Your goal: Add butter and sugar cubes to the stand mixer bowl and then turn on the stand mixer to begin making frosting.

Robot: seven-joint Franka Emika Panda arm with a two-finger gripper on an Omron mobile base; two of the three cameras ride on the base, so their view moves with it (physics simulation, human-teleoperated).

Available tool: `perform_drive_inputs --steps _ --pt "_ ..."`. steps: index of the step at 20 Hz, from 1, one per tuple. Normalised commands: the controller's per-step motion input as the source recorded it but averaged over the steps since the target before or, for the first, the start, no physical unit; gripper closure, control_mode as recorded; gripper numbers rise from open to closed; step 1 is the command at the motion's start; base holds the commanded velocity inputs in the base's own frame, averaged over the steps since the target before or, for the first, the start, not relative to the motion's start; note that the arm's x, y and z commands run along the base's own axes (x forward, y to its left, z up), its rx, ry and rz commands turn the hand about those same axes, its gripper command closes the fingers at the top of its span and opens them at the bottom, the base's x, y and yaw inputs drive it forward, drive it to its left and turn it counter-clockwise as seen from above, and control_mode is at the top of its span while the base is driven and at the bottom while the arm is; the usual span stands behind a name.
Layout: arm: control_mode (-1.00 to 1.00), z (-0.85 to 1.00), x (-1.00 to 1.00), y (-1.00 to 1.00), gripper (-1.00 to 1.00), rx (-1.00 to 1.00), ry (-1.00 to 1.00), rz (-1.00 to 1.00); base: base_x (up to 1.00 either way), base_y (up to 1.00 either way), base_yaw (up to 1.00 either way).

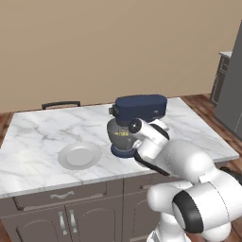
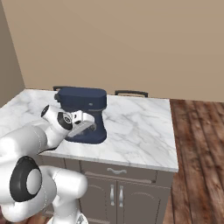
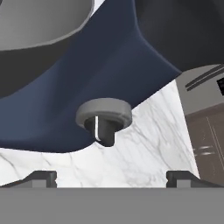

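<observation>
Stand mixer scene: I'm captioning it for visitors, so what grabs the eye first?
The navy stand mixer in the middle of the marble counter, with the white arm reaching in at its side. In the hand view, the open gripper faces the mixer's round silver knob. A grey plate lies left of the mixer.

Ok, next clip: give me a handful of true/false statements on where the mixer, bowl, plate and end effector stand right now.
1. The mixer stands on the marble counter. True.
2. The plate holds the butter. False: the plate is bare; something yellow shows in the bowl.
3. The end effector is shut on the knob. False: its fingertips stand wide apart, with the knob ahead between them, not gripped.
4. The bowl sits under the mixer's head. True.
5. The plate lies to the right of the mixer in the left base view. False: it lies to its left, near the counter's front edge.
</observation>
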Motion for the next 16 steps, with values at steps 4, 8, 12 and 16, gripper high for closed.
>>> perform_drive_inputs --steps 4,8,12,16 --pt "-1.00 -0.17 0.12 -0.02 -1.00 -0.02 -0.10 0.00 0.00 0.00 0.00" --pt "-1.00 -0.21 0.15 -0.08 -1.00 -0.01 -0.08 0.00 0.00 0.00 0.00" --pt "-1.00 -0.18 0.18 -0.06 -1.00 -0.01 -0.02 0.00 0.00 0.00 0.00" --pt "-1.00 -0.05 0.16 -0.01 -1.00 -0.01 0.00 0.00 0.00 0.00 0.00"
